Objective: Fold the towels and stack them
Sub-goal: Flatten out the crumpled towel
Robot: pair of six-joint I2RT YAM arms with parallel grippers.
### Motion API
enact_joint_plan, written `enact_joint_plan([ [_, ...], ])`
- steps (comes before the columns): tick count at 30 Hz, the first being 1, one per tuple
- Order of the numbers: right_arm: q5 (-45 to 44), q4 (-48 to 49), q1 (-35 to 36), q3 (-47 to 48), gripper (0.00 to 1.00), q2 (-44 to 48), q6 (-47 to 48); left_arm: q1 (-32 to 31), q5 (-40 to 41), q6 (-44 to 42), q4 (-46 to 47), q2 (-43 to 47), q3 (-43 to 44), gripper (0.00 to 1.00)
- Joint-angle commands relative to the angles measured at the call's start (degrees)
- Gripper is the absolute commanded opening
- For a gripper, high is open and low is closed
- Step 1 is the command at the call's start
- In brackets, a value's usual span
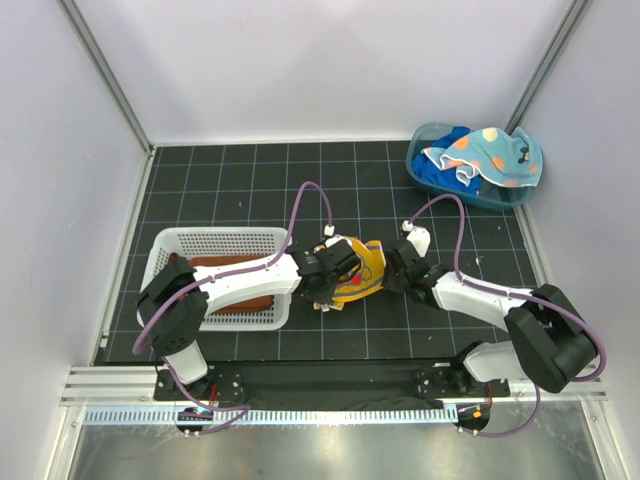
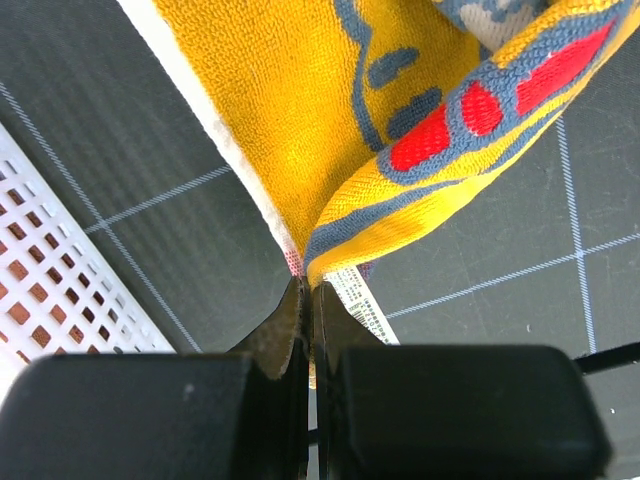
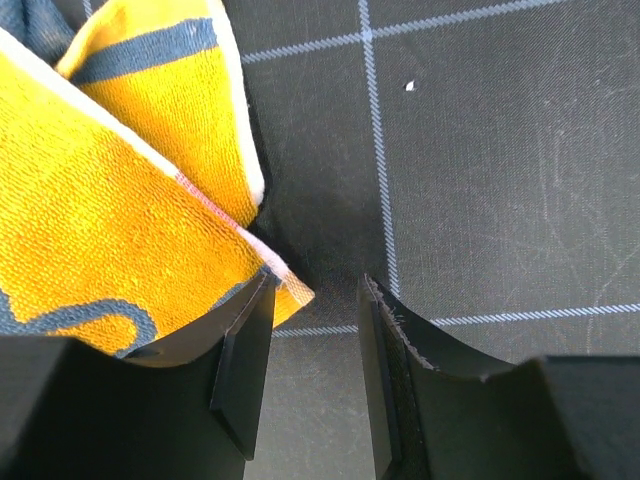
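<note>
One yellow-orange towel (image 2: 270, 110): left gripper (image 2: 308, 298) is clamping its corner; right gripper (image 3: 318, 295) is gaping empty, towel edge lying just beside, toward the left arm.

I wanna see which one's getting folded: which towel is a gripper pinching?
The yellow-orange towel, clamped in the left gripper. The rust-brown towel lies in the white mesh basket; the spotted light-blue towel and royal blue towel sit in the blue plastic tub.

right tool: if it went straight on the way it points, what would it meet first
Probably the black mat: the open right tool frames only bare grid between its jaws. The yellow towel has a corner just beside one finger, so it might brush that.
</note>
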State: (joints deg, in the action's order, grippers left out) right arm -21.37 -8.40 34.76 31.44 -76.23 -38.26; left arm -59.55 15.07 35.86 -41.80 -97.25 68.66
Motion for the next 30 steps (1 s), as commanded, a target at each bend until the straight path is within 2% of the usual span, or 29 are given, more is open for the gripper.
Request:
enact_joint_plan([
  [1, 0.79, 1.99, 0.22, -0.06, 0.45, 1.26, 0.73, -0.39, 2.07, 0.44, 1.64, -0.22, 1.56, 0.0],
  [12, 1.06, 3.66, 2.15, -1.29, 0.45, 0.38, -0.41, -0.39, 2.24, 0.35, 1.72, -1.71, 2.79, 0.0],
  [19, 0.71, 3.66, 2.24, -1.2, 0.29, -3.22, -1.2, -0.39, 2.15, 0.18, 1.64, -2.15, 3.49, 0.0],
  [20, 0.8, 3.66, 2.24, -1.29, 0.2, -3.31, -1.38, -0.31, 2.24, 0.09, 1.55, -1.98, 3.67, 0.0],
  [24, 0.45, 1.82, 2.24, -0.77, 0.03, -1.21, -1.55, -0.3, 3.3, -0.35, 0.49, -1.54, 4.55, 0.0],
  [30, 0.01, -7.3, 2.24, 3.97, 0.01, 9.68, -0.76, -0.3, 5.67, -1.75, -2.75, -0.48, 8.58, 0.0],
])
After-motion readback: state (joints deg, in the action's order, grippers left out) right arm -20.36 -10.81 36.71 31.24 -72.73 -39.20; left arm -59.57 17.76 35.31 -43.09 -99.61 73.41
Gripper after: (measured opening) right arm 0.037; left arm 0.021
